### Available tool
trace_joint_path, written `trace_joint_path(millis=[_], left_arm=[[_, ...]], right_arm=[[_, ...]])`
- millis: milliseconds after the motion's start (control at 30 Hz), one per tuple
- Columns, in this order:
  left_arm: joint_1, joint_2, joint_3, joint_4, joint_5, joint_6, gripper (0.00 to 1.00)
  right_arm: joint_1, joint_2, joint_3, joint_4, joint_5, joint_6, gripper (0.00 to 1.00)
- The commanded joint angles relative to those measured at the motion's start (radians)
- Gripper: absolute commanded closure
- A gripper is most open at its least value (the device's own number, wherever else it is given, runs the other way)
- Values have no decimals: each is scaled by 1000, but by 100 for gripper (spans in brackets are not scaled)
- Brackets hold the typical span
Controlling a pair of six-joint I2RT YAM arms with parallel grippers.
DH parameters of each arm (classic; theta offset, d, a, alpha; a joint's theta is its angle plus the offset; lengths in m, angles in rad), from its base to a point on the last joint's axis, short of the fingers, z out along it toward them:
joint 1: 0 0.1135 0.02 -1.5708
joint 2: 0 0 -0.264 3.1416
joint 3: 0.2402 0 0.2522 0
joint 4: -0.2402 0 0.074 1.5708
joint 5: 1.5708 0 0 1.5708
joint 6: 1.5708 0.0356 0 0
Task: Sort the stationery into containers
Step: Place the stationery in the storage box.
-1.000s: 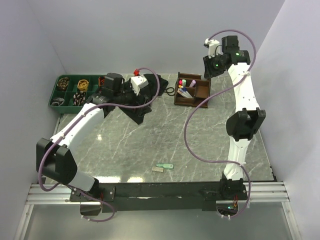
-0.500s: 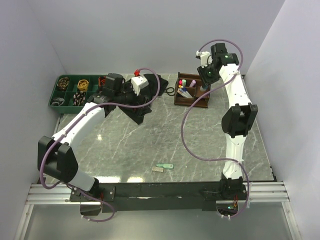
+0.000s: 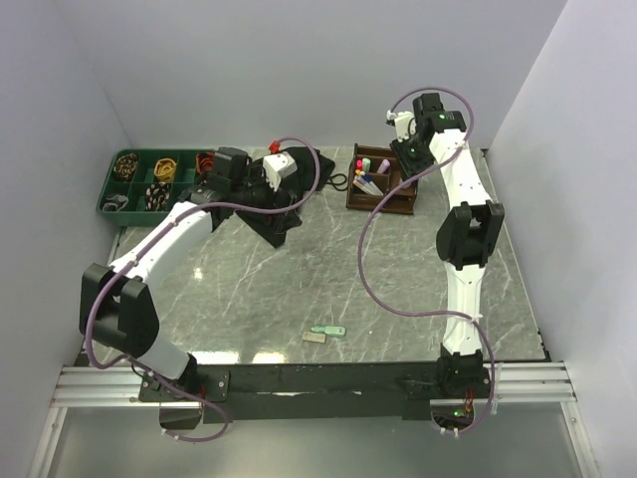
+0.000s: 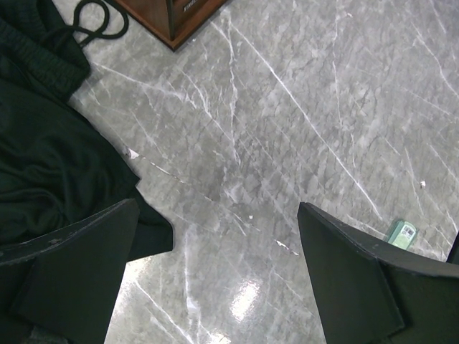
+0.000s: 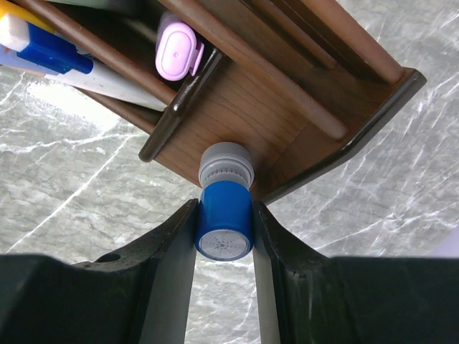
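- Nearest the arm bases, a small flat grey eraser [image 3: 314, 338] and a short pastel green highlighter [image 3: 329, 331] lie just beside each other on the glossy, white-veined grey marble table [image 3: 299, 279]. The highlighter's long axis runs roughly left to right.
- Farther in, the left gripper [image 4: 215, 208] hangs over bare marble with its matte black, wedge-shaped fingers [image 4: 72, 279] spread wide and nothing between them.
- A crumpled black cloth [image 4: 43, 143] lies just to its side.
- Toward the far right, the right gripper [image 5: 224, 213] has its smooth black jaws partly closed, clamped on the blue-capped piece [image 5: 224, 229]. This is a short cylinder with a ridged grey collar.
- The blue, dimpled end faces the wrist. The grey end points into an open compartment of the dark brown wooden organiser [image 5: 237, 115]. Whether it touches the wood I cannot tell.
- Neighbouring slots hold a rounded lilac highlighter [image 5: 176, 50] and a blue-and-white pen [image 5: 43, 46].
- At the far left sits the dark green plastic tray [image 3: 109, 209].
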Motion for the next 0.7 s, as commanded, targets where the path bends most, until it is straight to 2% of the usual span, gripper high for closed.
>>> trace_joint_path(millis=[0,33,167,400,567,667], left_arm=[[3,14,35,10,4,5,1],[3,20,37,12,7,2,1],[3,35,45,16,15,-4,0],[3,49,61,9,12,-3,1],[3,49,60,7,10,2,1],[3,49,58,10,12,2,1]], right_arm=[[13,15,41,31,34,-12,91],[15,15,43,37,35,-12,87],[19,21,40,55,40,-16,84],[30,29,43,109,69,-6,55],[38,20,43,141,86,-7,44],[42,9,35,156,92,-10,32]])
